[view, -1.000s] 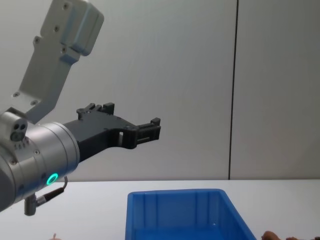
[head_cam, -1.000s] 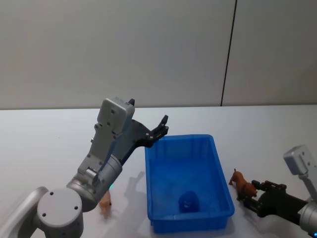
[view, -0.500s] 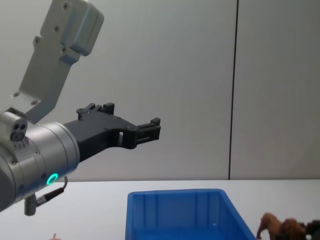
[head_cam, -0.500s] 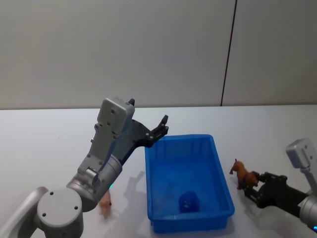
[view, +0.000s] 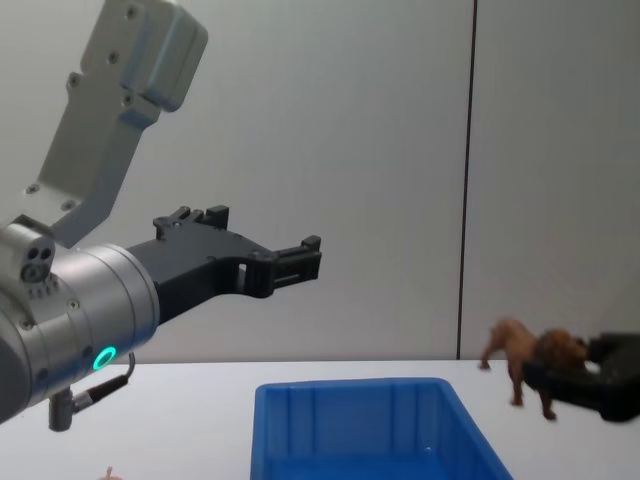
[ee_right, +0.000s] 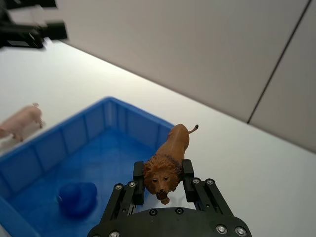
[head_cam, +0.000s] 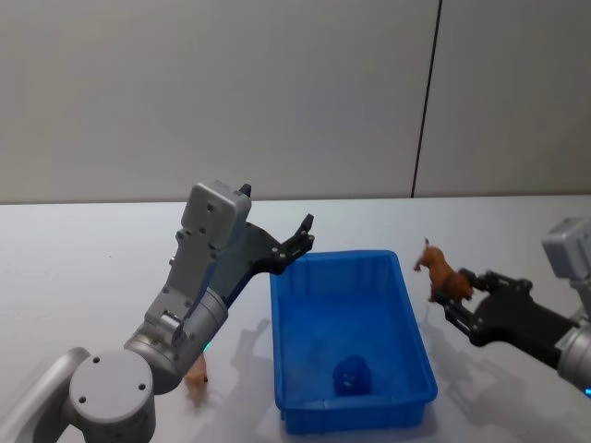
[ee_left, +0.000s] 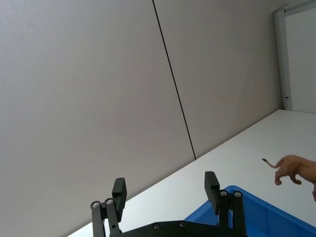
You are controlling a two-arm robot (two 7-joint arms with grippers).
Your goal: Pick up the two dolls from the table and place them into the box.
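The reddish-brown lion doll [head_cam: 441, 272] hangs mid-right, head clamped in the right end effector [head_cam: 459, 293], just right of the blue box [head_cam: 332, 309] at bottom centre. The pink pig doll [head_cam: 196, 377] stands lower left on the surface [head_cam: 92, 277].

Pink doll [head_cam: 198, 379] half hidden, seemingly behind left arm [head_cam: 189, 305].

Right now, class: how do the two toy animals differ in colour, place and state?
The lion is reddish-brown; the pig is pale pink. The lion is held in the air, clamped in the right tool, right of the box; the pig stands free on the table, left of it. Both are small figures outside the box.
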